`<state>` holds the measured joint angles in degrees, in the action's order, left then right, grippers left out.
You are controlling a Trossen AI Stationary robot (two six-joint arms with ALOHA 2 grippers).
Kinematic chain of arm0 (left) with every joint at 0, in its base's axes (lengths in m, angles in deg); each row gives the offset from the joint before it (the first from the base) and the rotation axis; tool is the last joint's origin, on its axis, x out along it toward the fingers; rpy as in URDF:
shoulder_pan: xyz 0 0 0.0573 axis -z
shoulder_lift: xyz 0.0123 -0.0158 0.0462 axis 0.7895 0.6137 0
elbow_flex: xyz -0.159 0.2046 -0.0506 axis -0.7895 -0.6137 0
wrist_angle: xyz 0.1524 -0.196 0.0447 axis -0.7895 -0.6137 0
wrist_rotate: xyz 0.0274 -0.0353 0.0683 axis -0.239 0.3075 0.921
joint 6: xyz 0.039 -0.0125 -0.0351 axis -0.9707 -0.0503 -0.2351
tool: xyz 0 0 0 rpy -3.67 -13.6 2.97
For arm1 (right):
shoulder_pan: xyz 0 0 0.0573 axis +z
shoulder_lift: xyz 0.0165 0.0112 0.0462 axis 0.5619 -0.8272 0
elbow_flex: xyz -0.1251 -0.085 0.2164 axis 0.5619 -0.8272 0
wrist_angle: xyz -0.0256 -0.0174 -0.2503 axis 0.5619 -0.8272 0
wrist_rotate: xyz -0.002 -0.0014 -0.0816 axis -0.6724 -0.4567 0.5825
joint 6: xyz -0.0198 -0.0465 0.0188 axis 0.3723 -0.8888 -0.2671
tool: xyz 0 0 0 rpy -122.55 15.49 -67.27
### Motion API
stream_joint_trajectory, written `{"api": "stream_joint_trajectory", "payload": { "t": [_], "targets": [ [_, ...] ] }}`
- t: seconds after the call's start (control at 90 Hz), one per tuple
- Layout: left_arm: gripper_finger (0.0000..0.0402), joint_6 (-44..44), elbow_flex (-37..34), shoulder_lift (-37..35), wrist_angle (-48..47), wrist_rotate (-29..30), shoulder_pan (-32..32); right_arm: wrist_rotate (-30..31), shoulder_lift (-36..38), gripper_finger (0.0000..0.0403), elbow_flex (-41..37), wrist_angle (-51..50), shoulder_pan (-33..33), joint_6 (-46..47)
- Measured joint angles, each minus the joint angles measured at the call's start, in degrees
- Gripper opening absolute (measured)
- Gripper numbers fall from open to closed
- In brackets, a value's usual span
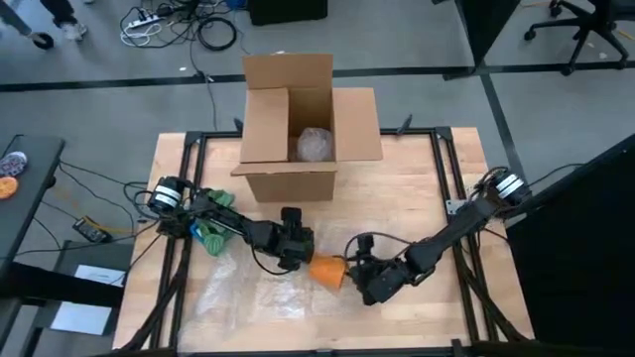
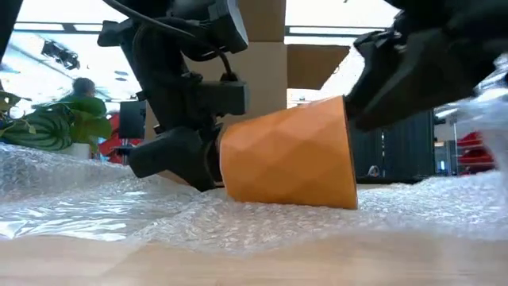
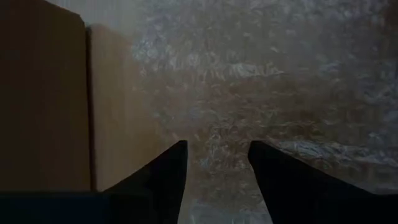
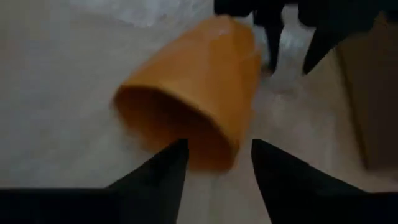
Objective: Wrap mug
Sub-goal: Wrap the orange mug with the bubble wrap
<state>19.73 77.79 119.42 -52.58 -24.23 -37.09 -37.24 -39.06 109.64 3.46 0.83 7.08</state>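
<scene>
An orange mug (image 1: 327, 271) lies on its side on a sheet of bubble wrap (image 1: 248, 293), its open mouth toward the table's right and its narrow base toward the left. My left gripper (image 1: 296, 260) stands open at the mug's base, fingers pointing down at the bubble wrap (image 3: 280, 74). At the mug's mouth (image 4: 180, 134) my right gripper (image 4: 217, 155) is open, one finger on each side of the near part of the rim. In the low view the mug (image 2: 286, 155) rests by its side wall on the wrap (image 2: 95, 206). My left gripper has a dark finger (image 2: 202, 163) right beside the mug's base (image 2: 226, 159); I cannot tell whether they touch. My right gripper comes slanting down from the table's right at the mug's rim (image 4: 205, 155); I cannot tell whether its fingers (image 4: 168, 168) touch it.
An open cardboard box (image 1: 293, 129) stands at the far middle of the table with a bubble-wrapped bundle (image 1: 316, 144) inside. A green and blue item (image 1: 211, 236) lies under my left arm. The wrap covers the near left part of the table.
</scene>
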Motion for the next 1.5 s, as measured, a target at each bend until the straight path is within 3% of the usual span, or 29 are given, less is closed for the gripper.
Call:
{"api": "stream_joint_trajectory", "payload": {
  "t": [0.344, 0.467, 0.656, 0.9, 1.122, 1.322, 1.5],
  "targets": [
    [0.0168, 1.52, -0.03, 0.02, 0.02, -0.01, 0.00, -21.69, 9.37, 0.0158, 0.02, -23.21, 6.36, 31.23],
    [0.0168, 1.83, -0.07, 0.04, 0.43, 0.01, -0.02, -24.21, 8.24, 0.0158, 0.02, -27.06, 11.48, 38.15],
    [0.0168, 2.18, -0.09, 0.09, 1.16, 0.20, -0.04, -23.78, 0.20, 0.0158, -0.05, -24.89, 17.45, 39.60],
    [0.0168, 2.16, 1.10, 0.09, -2.69, 3.53, -0.04, -22.17, -8.68, 0.0129, 1.29, -24.51, 18.00, 37.59],
    [0.0168, 3.15, 8.06, 0.13, -12.32, 5.41, 0.02, -13.42, -3.37, 0.0012, 3.05, -29.94, 17.24, 37.38],
    [0.0168, 4.78, 18.16, 0.09, -23.07, 13.77, 1.48, -5.25, 3.49, 0.0005, 3.85, -28.79, 15.29, 35.53],
    [0.0168, 4.59, 25.54, -0.02, -23.87, 14.21, 4.43, -0.05, 6.86, 0.0002, 4.04, -27.94, 11.99, 33.04]
  ]
}}
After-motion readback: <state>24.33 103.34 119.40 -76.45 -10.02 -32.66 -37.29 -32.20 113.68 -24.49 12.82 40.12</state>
